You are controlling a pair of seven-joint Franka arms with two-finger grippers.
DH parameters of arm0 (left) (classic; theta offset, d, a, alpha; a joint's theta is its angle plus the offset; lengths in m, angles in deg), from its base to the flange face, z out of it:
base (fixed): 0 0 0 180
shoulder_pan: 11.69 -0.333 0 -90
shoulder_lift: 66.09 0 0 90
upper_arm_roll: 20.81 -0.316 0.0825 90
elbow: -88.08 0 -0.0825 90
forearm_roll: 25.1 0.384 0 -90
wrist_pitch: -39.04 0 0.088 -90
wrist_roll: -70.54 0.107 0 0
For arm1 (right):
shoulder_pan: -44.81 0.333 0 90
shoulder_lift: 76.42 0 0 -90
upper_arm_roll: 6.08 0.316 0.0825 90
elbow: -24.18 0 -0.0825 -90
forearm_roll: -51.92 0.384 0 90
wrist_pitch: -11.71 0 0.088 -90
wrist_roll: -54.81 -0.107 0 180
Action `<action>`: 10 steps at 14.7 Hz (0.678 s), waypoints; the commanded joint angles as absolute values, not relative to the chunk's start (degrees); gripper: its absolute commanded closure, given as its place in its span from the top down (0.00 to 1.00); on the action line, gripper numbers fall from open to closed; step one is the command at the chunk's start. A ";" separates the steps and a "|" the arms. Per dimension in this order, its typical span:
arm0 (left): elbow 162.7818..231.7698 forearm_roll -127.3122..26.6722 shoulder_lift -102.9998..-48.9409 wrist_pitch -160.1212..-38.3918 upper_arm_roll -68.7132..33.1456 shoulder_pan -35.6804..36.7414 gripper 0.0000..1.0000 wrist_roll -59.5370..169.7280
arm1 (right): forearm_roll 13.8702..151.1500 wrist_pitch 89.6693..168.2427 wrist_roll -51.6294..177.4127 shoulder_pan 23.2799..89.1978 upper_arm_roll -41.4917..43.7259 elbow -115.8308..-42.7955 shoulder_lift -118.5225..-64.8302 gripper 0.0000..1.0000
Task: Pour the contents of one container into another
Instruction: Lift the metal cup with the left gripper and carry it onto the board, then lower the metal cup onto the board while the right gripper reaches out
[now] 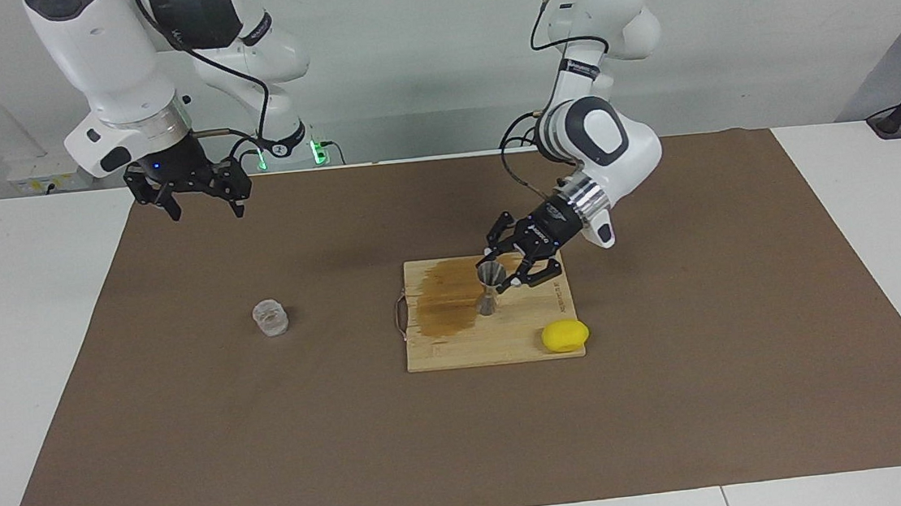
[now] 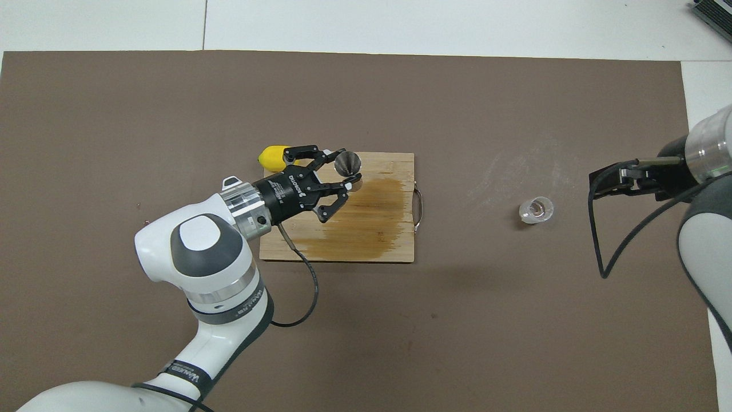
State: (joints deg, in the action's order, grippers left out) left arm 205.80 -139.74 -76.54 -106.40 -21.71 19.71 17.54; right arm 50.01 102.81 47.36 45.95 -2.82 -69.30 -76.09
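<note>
Brown matting covers the bench (image 1: 192,471).

Facing view: left gripper (image 1: 501,275) fingers clamp the jigger (image 1: 489,289) over the stained cutting board (image 1: 459,350); lemon (image 1: 564,335) at the board's 4 o'clock corner. Glass cup (image 1: 270,318) stands at 9 o'clock, well apart. Right gripper (image 1: 202,205) waits, fingers spread.

Overhead view: jigger (image 2: 347,163) should be seated upright, clear of the lemon (image 2: 273,157), leaving the cup (image 2: 536,210) unobstructed.

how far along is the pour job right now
Done: the left claw is shut on the jigger. In hand: it holds it over the cutting board. Left: the glass cup sits untouched on the mat, right claw open; nothing poured yet.
</note>
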 commanded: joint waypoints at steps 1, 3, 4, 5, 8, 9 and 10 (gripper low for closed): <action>201.64 -143.82 -80.31 -109.49 -22.75 23.46 0.00 17.10 | 50.69 102.41 50.05 44.90 -2.57 -70.83 -74.66 0.99; 199.89 -144.98 -83.04 -111.33 -22.75 25.92 0.00 17.63 | 50.69 102.15 51.03 44.90 -2.57 -70.83 -74.58 0.99; 199.53 -145.33 -83.31 -111.69 -22.75 26.37 0.00 18.41 | 50.69 102.06 51.11 44.90 -2.65 -70.83 -74.66 1.00; 199.61 -145.85 -83.40 -111.69 -22.75 26.63 0.00 20.77 | 50.69 101.97 51.20 44.90 -2.83 -70.83 -74.58 1.00; 200.57 -154.52 -83.31 -111.60 -22.75 26.72 0.00 27.81 | 50.69 100.75 50.94 44.90 -2.92 -70.66 -74.67 1.00; 200.66 -155.78 -83.40 -111.78 -22.75 27.24 0.00 28.17 | 50.69 100.57 50.85 44.73 -3.09 -70.57 -74.58 1.00; 201.01 -155.96 -83.49 -111.78 -22.83 28.03 0.00 29.05 | 50.69 100.57 51.11 44.12 -3.10 -70.57 -74.66 1.00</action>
State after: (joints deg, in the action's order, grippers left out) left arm 201.03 -153.09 -83.39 -110.45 -21.87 25.77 26.99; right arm 50.04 101.13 49.37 45.47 -3.04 -69.33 -76.05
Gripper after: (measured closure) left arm 0.493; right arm 0.000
